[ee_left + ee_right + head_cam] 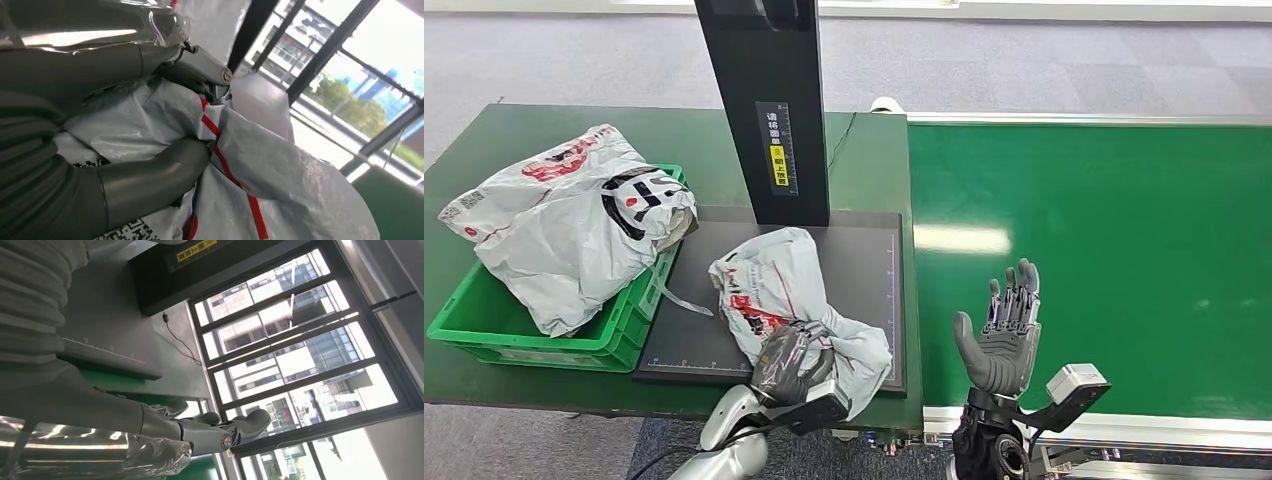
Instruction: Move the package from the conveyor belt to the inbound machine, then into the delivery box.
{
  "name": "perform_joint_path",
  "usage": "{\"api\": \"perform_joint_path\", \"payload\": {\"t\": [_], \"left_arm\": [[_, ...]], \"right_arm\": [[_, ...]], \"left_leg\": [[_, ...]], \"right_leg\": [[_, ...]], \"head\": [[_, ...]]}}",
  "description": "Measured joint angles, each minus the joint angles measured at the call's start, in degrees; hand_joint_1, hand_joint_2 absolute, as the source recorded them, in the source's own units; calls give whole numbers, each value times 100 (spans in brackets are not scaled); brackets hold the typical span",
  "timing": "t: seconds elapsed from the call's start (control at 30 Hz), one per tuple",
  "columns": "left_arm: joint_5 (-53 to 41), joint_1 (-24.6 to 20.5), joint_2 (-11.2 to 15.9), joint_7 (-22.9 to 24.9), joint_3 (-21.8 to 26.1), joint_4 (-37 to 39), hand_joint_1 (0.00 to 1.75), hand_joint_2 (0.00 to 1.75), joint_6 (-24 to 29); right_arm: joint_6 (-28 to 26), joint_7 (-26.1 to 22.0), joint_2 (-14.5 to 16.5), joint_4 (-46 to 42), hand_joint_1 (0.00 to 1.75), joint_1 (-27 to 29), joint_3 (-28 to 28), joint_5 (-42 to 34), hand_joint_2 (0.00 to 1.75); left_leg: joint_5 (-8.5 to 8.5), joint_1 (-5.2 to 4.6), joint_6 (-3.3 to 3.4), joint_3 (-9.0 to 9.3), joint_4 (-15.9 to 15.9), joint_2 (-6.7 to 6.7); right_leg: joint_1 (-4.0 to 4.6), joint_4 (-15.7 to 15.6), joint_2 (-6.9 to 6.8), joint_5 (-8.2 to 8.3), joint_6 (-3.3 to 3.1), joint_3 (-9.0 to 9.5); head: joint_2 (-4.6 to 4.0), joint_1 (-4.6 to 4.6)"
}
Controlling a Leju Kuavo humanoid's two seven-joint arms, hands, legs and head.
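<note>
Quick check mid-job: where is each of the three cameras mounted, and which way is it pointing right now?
Head view: high on the body, looking down at the black platform, green crate and belt; both hands show.
Left wrist view: behind the left hand, close on the grey package it grips.
Right wrist view: behind the open right hand, facing windows.
Shared: the head and left wrist views show the left hand on the package.

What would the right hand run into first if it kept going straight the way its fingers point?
Probably nothing: the right hand points forward over the bare green conveyor belt, though depth is unclear.
</note>
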Motion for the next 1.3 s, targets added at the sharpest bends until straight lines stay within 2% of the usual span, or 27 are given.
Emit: {"api": "perform_joint_path", "payload": {"t": [0.13, 0.27, 0.47, 0.57, 0.7, 0.93, 1.03, 1.1, 1.2, 1.3], "left_arm": [[486, 231, 114, -344, 213, -656, 175, 175, 225], [1204, 490, 278, -782, 488, -1681, 175, 175, 495], [1413, 713, 417, -884, 668, -2552, 175, 175, 533], [2024, 872, 466, -1138, 735, -2964, 175, 175, 767], [3163, 1252, 637, -1243, 853, -4097, 175, 175, 1100], [3614, 1617, 807, -1252, 994, -5390, 175, 175, 1083], [4083, 1756, 763, -1257, 1235, -6138, 175, 175, 519], [4474, 1843, 599, -1265, 1551, -6617, 175, 175, -434], [5018, 1960, 182, -1270, 2167, -7117, 175, 175, -2183], [5365, 2017, -218, -1270, 2703, -7376, 175, 175, -3209]], "right_arm": [[-20, 0, -1, -31, 0, 86, -9, 2, 175], [-56, -1, -3, -33, 0, 184, -40, 7, 175], [-81, -2, -4, -33, 0, 233, -65, 11, 175], [-81, -2, -3, -33, 0, 239, -74, 22, 175], [-22, -2, -2, -33, 0, 268, -106, 70, 175], [5, -2, -2, -33, 0, 274, -162, 109, 175], [15, -2, -2, -31, 0, 275, -193, 130, 175], [40, -2, -2, -30, 0, 275, -229, 138, 175], [116, -2, -2, -19, 0, 274, -292, 142, 175], [202, -2, -2, 8, 0, 271, -369, 151, 175]], "left_leg": [[1, 0, -1, -16, 0, 0], [0, 0, -1, -25, 0, 2], [-1, 0, -2, -31, 0, 2], [-2, 0, -3, -31, 0, 9], [-7, 3, -8, -33, 0, 22], [-7, 5, -9, -37, 0, 26], [-8, 4, -9, -37, 0, 27], [-8, 4, -9, -38, 0, 27], [-10, 4, -9, -38, 0, 27], [-10, 4, -9, -38, 0, 27]], "right_leg": [[0, 1, 0, 0, 0, -15], [0, 1, 1, -2, -1, -25], [0, 1, 2, -3, -1, -30], [0, 1, 6, -2, -1, -31], [3, 1, 19, -4, -4, -40], [4, 1, 22, -8, -8, -43], [4, 1, 23, -8, -8, -43], [4, 1, 22, -8, -8, -44], [4, 1, 23, -8, -8, -45], [4, 1, 23, -8, -8, -44]], "head": [[0, 1], [0, 0], [0, 1], [0, 1], [0, -1], [0, 1], [0, 0], [0, 1], [0, 1], [0, 1]]}}
